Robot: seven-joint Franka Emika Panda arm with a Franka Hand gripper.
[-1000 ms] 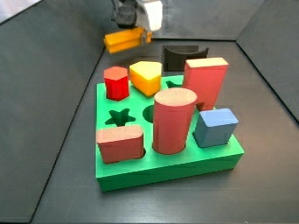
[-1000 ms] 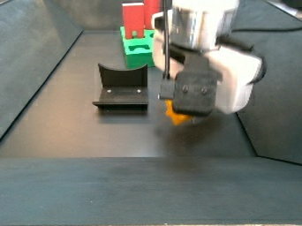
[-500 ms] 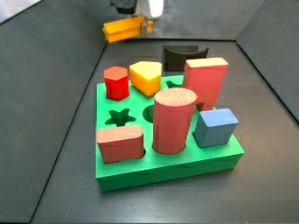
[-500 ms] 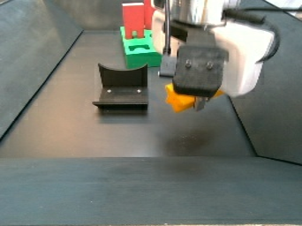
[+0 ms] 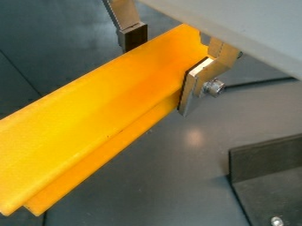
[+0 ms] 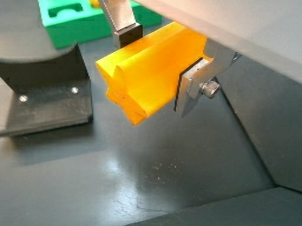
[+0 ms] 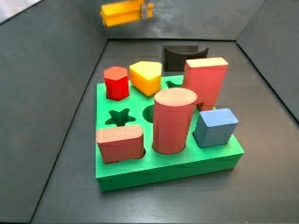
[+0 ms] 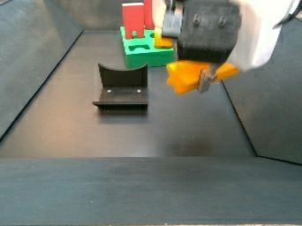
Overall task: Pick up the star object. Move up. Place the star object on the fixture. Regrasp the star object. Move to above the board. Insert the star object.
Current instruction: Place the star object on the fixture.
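The star object (image 6: 144, 72) is a long orange-yellow prism lying level, and my gripper (image 6: 162, 60) is shut on it near one end, a silver finger on each side. In a wrist view its length (image 5: 106, 119) runs away from the gripper (image 5: 165, 57). Both side views show the star object (image 8: 185, 77) (image 7: 121, 12) held well above the dark floor. The black fixture (image 8: 120, 86) (image 7: 181, 57) stands on the floor beside and below it. The green board (image 7: 176, 168) (image 8: 144, 50) lies beyond, its star-shaped hole (image 7: 119, 116) open.
The board carries a red hexagon peg (image 7: 115, 83), a short yellow peg (image 7: 145, 76), a tall red block (image 7: 205, 81), a red cylinder (image 7: 176, 120), a blue block (image 7: 216, 127) and a low red block (image 7: 119, 144). Sloping dark walls (image 8: 48, 62) enclose the floor.
The gripper has risen with the star object in it, moving from just above the floor to well above it. The board and fixture have not moved.
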